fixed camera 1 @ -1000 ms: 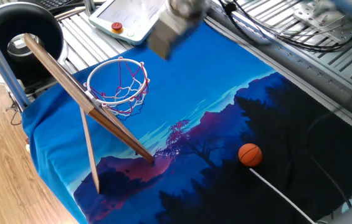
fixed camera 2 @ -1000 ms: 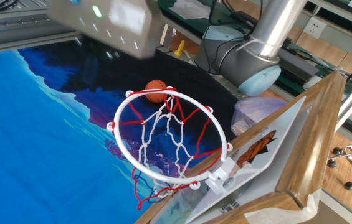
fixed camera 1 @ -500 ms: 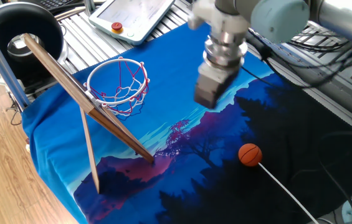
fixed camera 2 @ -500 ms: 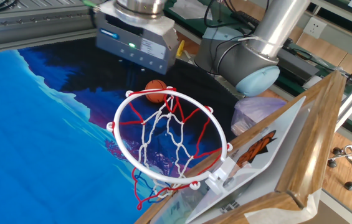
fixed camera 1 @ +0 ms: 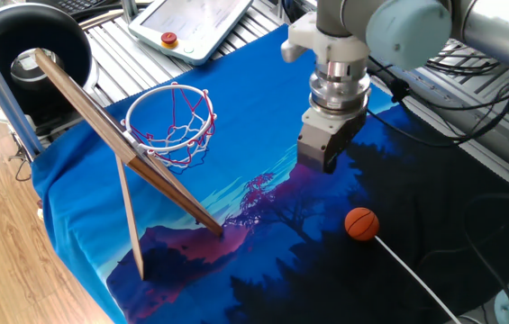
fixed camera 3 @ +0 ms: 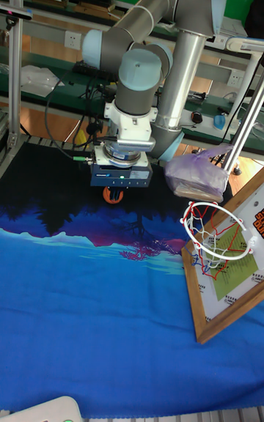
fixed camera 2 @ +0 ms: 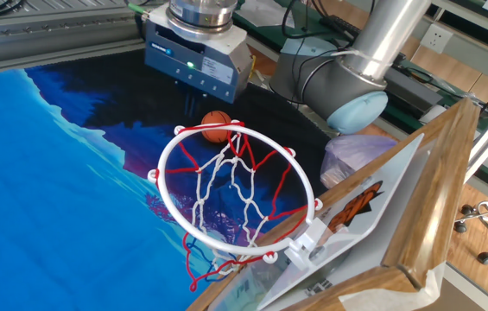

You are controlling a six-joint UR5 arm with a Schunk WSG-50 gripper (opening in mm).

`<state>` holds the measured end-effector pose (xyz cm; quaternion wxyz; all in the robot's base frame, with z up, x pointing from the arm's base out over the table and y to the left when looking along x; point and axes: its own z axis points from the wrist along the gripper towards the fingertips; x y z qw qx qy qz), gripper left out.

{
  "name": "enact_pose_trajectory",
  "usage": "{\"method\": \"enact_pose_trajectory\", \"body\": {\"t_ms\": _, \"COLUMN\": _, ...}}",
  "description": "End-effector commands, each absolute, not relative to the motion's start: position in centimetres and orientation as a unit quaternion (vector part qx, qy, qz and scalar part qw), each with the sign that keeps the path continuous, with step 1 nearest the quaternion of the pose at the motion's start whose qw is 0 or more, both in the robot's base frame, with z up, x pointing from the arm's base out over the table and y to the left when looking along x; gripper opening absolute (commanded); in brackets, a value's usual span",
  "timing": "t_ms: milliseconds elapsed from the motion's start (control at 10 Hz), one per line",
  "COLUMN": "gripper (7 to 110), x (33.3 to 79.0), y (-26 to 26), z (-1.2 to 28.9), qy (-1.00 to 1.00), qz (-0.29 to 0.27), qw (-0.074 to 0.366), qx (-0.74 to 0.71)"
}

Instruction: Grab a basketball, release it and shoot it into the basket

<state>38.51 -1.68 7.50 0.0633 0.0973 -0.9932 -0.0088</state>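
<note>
The small orange toy basketball (fixed camera 1: pixel 361 223) with thin dark seam lines lies on the dark forest part of a smooth blue landscape-printed cloth (fixed camera 1: pixel 236 171) covering the table; the grey boxy end effector (fixed camera 1: pixel 323 162) hangs above the cloth, near the ball and apart from it, pointing down, and whether its fingers stand apart or together cannot be told; to the left stands the basket (fixed camera 1: pixel 170 121), a white ring hoop with red-and-white string net, fixed to a thin tilted wooden board (fixed camera 1: pixel 119 144) propped by a slim stick (fixed camera 1: pixel 130 223); a thin white cable (fixed camera 1: pixel 416 279) runs beside the ball.
</note>
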Motion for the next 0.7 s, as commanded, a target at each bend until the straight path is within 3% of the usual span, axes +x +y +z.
{"method": "enact_pose_trajectory", "body": {"t_ms": 0, "gripper": 7, "x": 39.7, "y": -2.3, "z": 7.3, "qy": -0.995, "qz": 0.006, "qw": 0.038, "qx": 0.091}}
{"method": "enact_pose_trajectory", "body": {"t_ms": 100, "gripper": 7, "x": 42.1, "y": -1.1, "z": 7.3, "qy": -0.995, "qz": -0.013, "qw": -0.014, "qx": 0.098}}
{"method": "enact_pose_trajectory", "body": {"t_ms": 300, "gripper": 7, "x": 40.8, "y": 1.8, "z": 7.5, "qy": -0.995, "qz": -0.074, "qw": 0.009, "qx": 0.065}}
{"method": "enact_pose_trajectory", "body": {"t_ms": 400, "gripper": 7, "x": 38.2, "y": 0.6, "z": 6.6, "qy": -0.997, "qz": -0.053, "qw": 0.018, "qx": 0.058}}
{"method": "enact_pose_trajectory", "body": {"t_ms": 600, "gripper": 7, "x": 31.9, "y": -1.5, "z": 6.7, "qy": -0.983, "qz": -0.042, "qw": 0.1, "qx": 0.149}}
